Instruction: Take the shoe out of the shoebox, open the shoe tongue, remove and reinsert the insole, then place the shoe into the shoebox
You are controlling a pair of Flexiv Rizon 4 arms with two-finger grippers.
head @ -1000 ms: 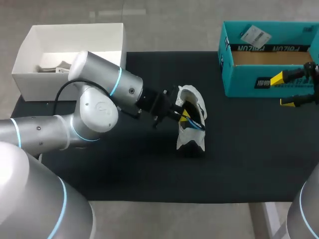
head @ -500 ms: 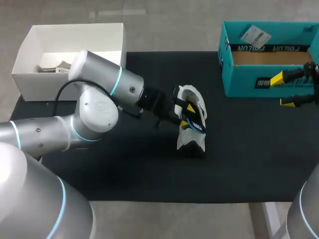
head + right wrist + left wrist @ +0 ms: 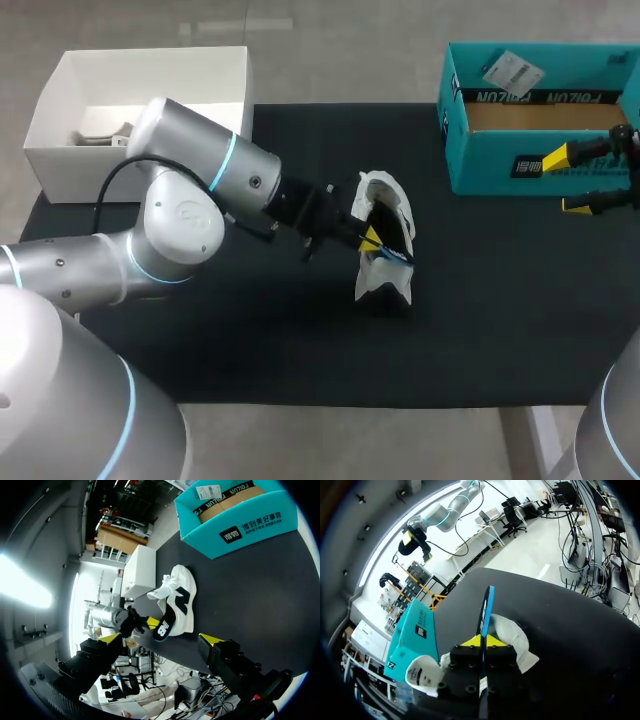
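Observation:
A white shoe with black side marks (image 3: 385,283) stands on the black mat at mid-table, also seen as the shoe (image 3: 176,591) in the right wrist view. My left gripper (image 3: 368,238) is at the shoe's opening, shut on the thin edge of the insole (image 3: 485,607), which is black with a blue underside. The insole (image 3: 163,625) sticks out of the shoe toward that gripper (image 3: 481,641). The teal shoebox (image 3: 540,150) stands open at the back right. My right gripper (image 3: 592,180) hangs open in front of the box, away from the shoe, with nothing between its fingers (image 3: 111,638).
A white open box (image 3: 60,120) holding small items sits at the back left corner, behind my left arm's elbow. The black mat (image 3: 500,320) covers the table between the boxes. A paper label (image 3: 512,72) lies in the shoebox.
My left gripper pushed into the shoe's opening with its fingers parted, then shut on the insole and drew back slightly. The right arm has not moved.

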